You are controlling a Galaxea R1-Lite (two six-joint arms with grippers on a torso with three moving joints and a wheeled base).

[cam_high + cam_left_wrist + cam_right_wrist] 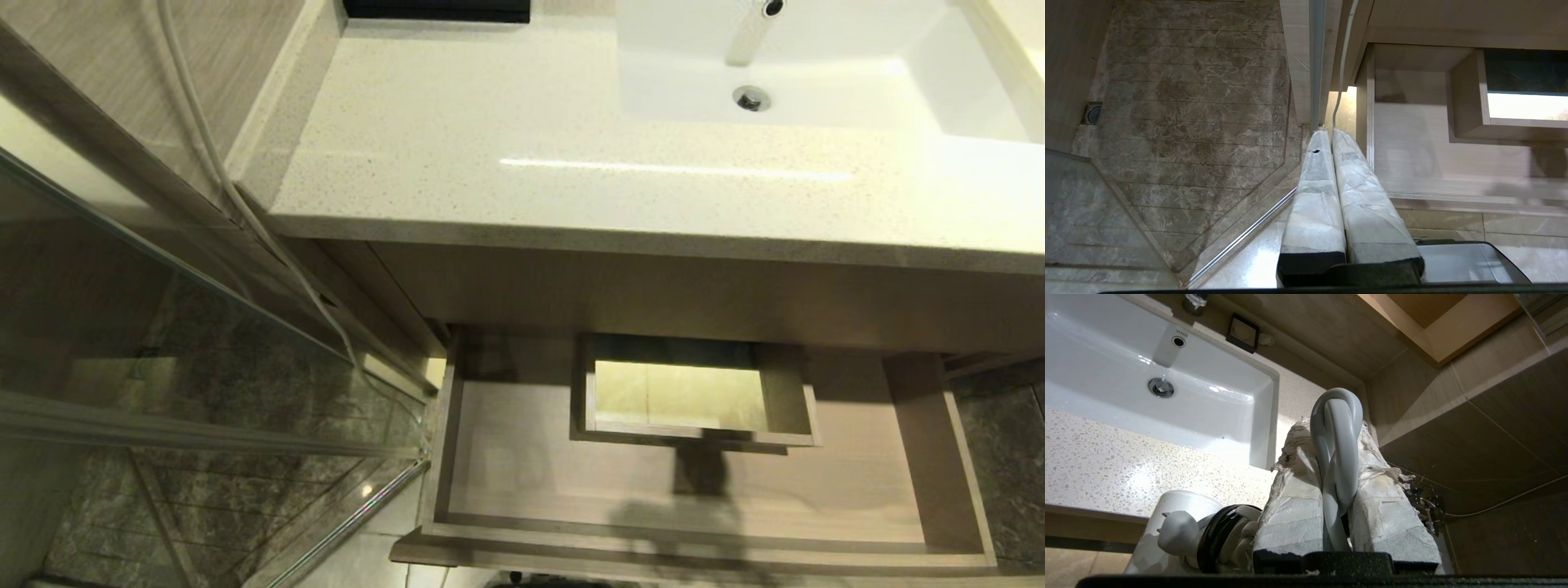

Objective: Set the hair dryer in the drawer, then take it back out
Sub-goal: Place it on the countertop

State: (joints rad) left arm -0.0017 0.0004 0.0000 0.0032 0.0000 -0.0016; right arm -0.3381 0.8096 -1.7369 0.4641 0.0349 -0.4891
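Right gripper (1337,469), jaws clamped on the hair dryer's (1180,531) folded cord (1336,433) above the countertop (1126,465); empty pulled-out drawer (931,457) below: lowering should clear its boxed cut-out (694,392); left gripper (1331,143) closed, parked.

The wide, shallow drawer (931,457) of light wood-grain board is pale beige with fine horizontal streaks. Above it, the thick stone countertop (457,155) is cream, flecked all over with tiny dark specks — the rectangular ceramic basin (963,82) beside it is plain glossy white. The floor tiles (1192,102) are brown-grey marble with pale veins. Both grippers wear white crinkled wrapping over black bases — the right gripper (1337,457) shows a pale grey looped cord of the small white hair dryer (1175,526), banded in black.
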